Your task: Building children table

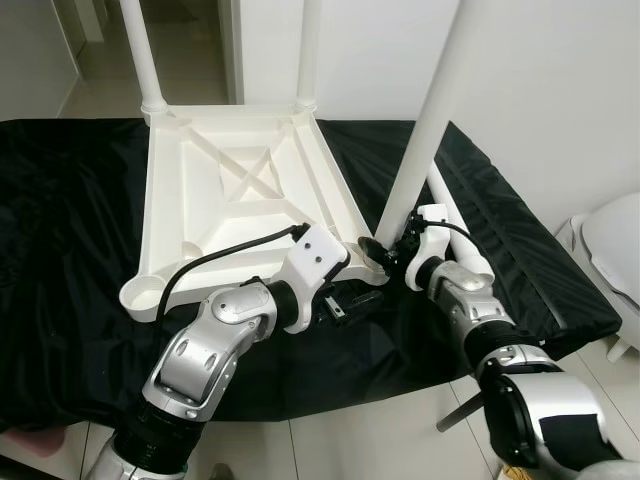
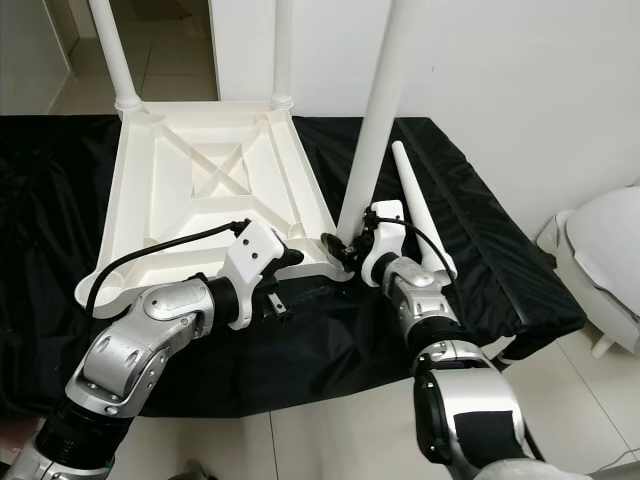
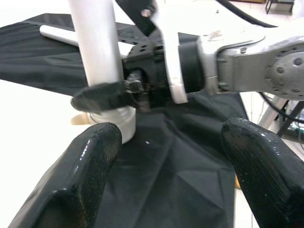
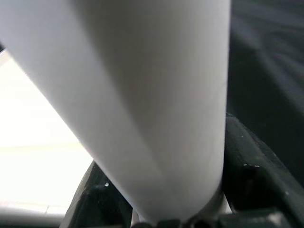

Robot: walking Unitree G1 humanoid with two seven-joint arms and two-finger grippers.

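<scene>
The white table top (image 1: 235, 195) lies upside down on a black cloth (image 1: 60, 230) spread over a table, ribs showing. Two white legs (image 1: 137, 50) stand upright in its far corners. A third leg (image 1: 432, 110) rises, tilted slightly right, from the near right corner socket — the right gripper (image 1: 385, 250) is clamped around its base, black fingers on either side of the tube. A fourth leg (image 2: 420, 210) lies loose on the cloth just right of that corner. The left gripper (image 1: 350, 300) hovers just near of the same corner, above the cloth, its two fingers (image 3: 90, 161) spread wide and holding nothing. The near left corner socket (image 1: 143, 295) is unfilled.
</scene>
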